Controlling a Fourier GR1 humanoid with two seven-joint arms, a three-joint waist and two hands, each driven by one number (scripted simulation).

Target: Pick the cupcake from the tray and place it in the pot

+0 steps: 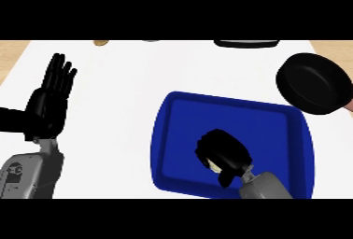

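Note:
A blue tray (276, 116) lies on the white counter right of centre. My right hand (224, 154) is over the tray's near middle, its fingers curled downward around the cupcake (214, 166), of which only a pale sliver shows under the hand. A black pot (314, 83) stands at the right edge, just beyond the tray's far right corner. At the left edge my left hand (50, 100) rests open with its fingers pointing up, far from the tray.
A dark object (247, 43) sits at the counter's far edge near the top right. A small brown item (101, 42) lies at the far edge top left. Wooden surface shows beyond the counter's left and right corners.

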